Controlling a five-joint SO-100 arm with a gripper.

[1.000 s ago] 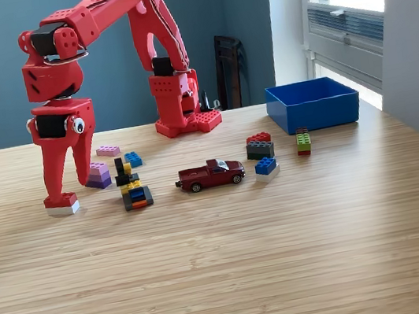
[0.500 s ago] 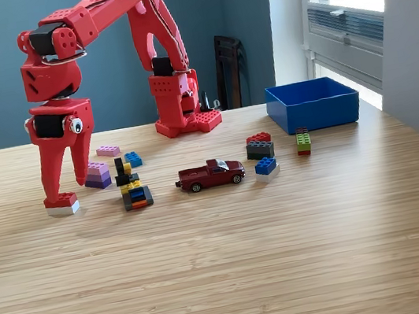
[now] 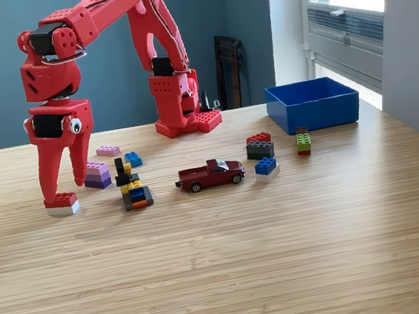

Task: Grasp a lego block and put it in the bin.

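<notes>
Bare wooden bench (image 3: 234,264) up front. The hand (image 3: 68,187) has stayed in place, jaws parted, straddling the red-and-white brick (image 3: 62,202) — a grasp looks imminent, nothing gripped yet. Farther back at the right sits the bin (image 3: 313,103), then teal wall, window.

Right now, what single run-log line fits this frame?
phase: reaching | gripper: open, over red-and-white block at exterior view's left | held: nothing | bin: no block seen inside | toy car: untouched
</notes>
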